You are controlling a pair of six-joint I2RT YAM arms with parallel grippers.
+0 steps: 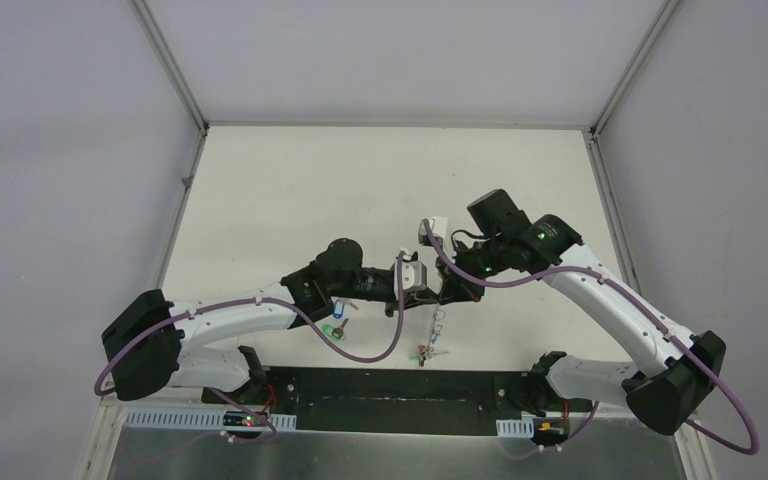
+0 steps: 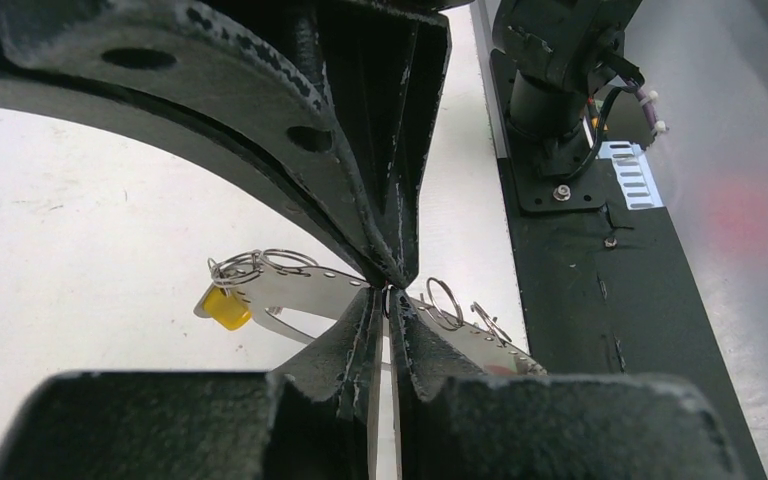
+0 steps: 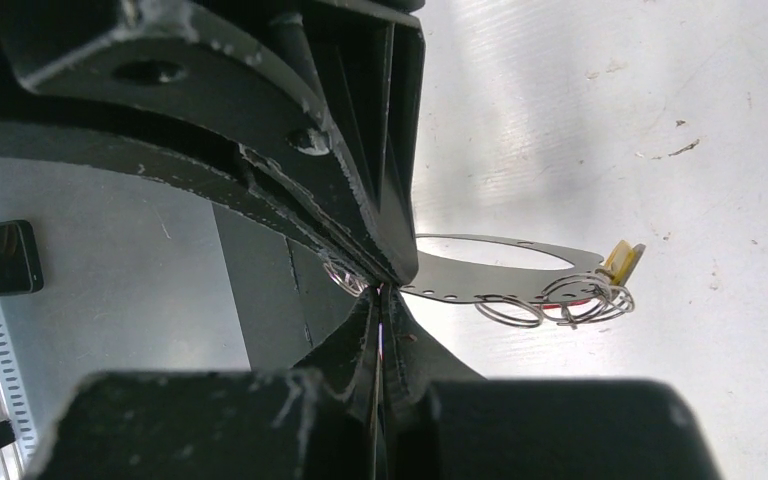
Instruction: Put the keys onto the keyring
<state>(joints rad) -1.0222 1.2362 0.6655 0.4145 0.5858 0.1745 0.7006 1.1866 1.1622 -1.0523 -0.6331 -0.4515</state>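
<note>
From above, both arms reach in over the near middle of the desk (image 1: pixel 360 180). The left hand (image 1: pixel 426 293) and right hand (image 1: pixel 452 291) meet tip to tip. The keyring (image 1: pixel 438 325) hangs from that meeting point toward the near edge, with coloured tags (image 1: pixel 427 351) at its low end. The blue key (image 1: pixel 339 311) and green key (image 1: pixel 333 330) lie on the desk under the left forearm. They are side by side, left of the keyring and apart from it.

In the left wrist view, the left hand (image 2: pixel 384 292) has its fingers pressed together, pinching the keyring's thin metal band (image 2: pixel 305 287). A yellow tag (image 2: pixel 226 306) and small rings (image 2: pixel 444 302) hang on the band either side of the pinch.

In the right wrist view, the right hand (image 3: pixel 385 290) is likewise pressed together on the keyring (image 3: pixel 490 290). The small rings (image 3: pixel 560 300) and the yellow tag (image 3: pixel 622 262) are bunched at the far end of the band.
</note>
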